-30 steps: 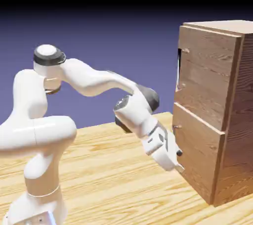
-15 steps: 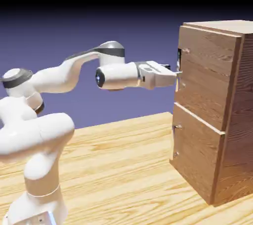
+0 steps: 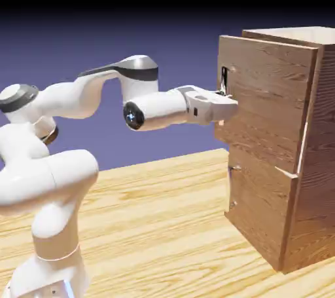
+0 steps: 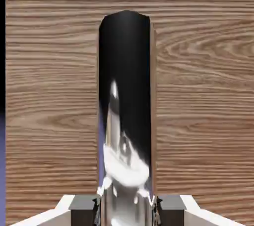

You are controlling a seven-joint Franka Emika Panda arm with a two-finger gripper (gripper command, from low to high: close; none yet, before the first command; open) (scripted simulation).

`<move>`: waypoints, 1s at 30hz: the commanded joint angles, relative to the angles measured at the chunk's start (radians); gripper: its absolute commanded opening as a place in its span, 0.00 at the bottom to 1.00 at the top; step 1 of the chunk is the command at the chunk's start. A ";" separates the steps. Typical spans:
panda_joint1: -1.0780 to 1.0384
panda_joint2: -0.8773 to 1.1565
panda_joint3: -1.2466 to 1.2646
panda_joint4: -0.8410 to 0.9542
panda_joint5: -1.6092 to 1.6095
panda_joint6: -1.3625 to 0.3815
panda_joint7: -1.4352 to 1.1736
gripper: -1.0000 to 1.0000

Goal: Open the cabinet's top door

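The brown wood-grain top door (image 3: 271, 93) stands slightly ajar above the cabinet's shorter brown wood lower door (image 3: 258, 205), its shiny vertical metal handle (image 4: 125, 101) clenched by the white two-finger hand (image 4: 126, 210). Below the door spreads a pale wooden bench (image 3: 163, 224); no writing is legible.

The robot's arm (image 3: 62, 172) is glossy white, built of smooth, rounded, tube-like segments with thin seams between them. Dark grey bands ring the joint caps, one at the far left and one at the upper middle. A round black cap (image 3: 134, 116) with a small bluish-white mark closes one wrist end. The base (image 3: 49, 282) carries small dark dots and a pale blue glowing strip. The end effector (image 3: 226, 111) has a white, angular body with dark slots, and grey, blocky fingertips (image 4: 84, 203).
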 commanded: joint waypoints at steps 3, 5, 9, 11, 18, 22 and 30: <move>-0.021 -0.026 -0.053 -0.041 -0.043 -0.129 -0.037 0.00; -0.042 -0.047 -0.089 -0.061 -0.076 -0.216 -0.062 0.00; -0.103 -0.098 -0.156 -0.086 -0.152 -0.390 -0.115 0.00; -0.141 -0.129 -0.187 -0.091 -0.194 -0.477 -0.143 0.00; -0.314 -0.271 -0.268 -0.061 -0.373 -0.782 -0.268 0.00; -0.443 -0.381 -0.282 -0.003 -0.504 -0.956 -0.367 0.00; -0.732 -0.642 -0.198 0.215 -0.829 -1.222 -0.627 0.00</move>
